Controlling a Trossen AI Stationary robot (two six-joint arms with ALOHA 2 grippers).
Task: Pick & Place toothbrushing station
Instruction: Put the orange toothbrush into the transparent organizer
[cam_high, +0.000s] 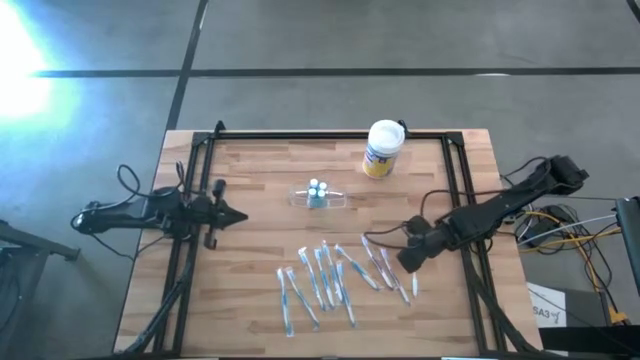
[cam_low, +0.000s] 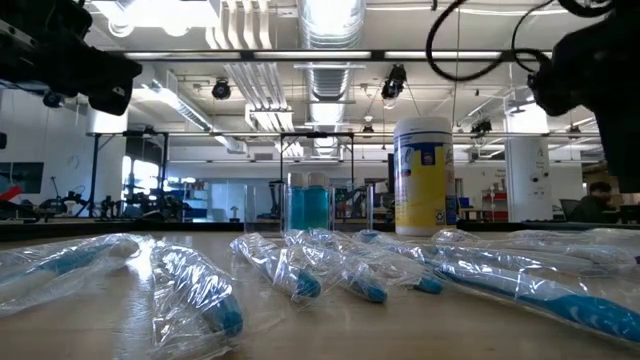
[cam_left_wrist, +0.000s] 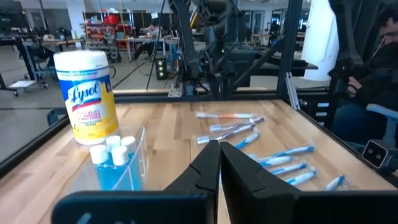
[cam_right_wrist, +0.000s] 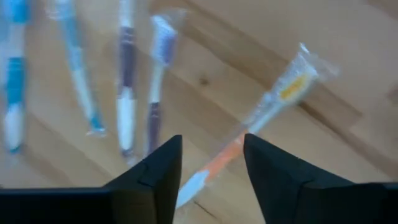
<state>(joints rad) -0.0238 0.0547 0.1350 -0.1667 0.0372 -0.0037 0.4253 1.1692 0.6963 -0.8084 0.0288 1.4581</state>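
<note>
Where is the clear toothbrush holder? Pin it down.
In the high view, the clear holder sits mid-table, just left of and nearer than the wipes canister, beyond the wrapped toothbrushes.

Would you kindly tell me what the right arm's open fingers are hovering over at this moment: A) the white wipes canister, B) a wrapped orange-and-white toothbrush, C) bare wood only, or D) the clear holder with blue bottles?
B: the right wrist view shows the right gripper open above a wrapped orange-and-white toothbrush on the table.
</note>
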